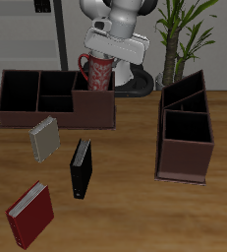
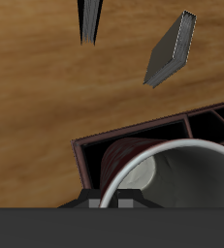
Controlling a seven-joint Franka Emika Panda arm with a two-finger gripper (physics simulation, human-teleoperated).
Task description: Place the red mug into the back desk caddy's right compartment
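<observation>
The red mug (image 1: 93, 71), speckled with a pale pattern, hangs upright from my gripper (image 1: 98, 59), which is shut on its rim. It is over the right compartment (image 1: 93, 95) of the back desk caddy (image 1: 27, 113), the long low dark-brown box. The compartment's front wall hides the mug's bottom, so I cannot tell whether it touches the floor. In the wrist view the mug's (image 2: 176, 179) greyish-white inside shows at the lower right, close up, with the compartment's (image 2: 92, 163) dark corner just beyond it.
A taller dark-brown caddy (image 1: 186, 128) with slanted walls stands to the side. A grey book (image 1: 44, 139), a black book (image 1: 81, 169) and a red book (image 1: 30, 215) lie nearer the table's front edge. A potted plant (image 1: 184, 30) stands behind.
</observation>
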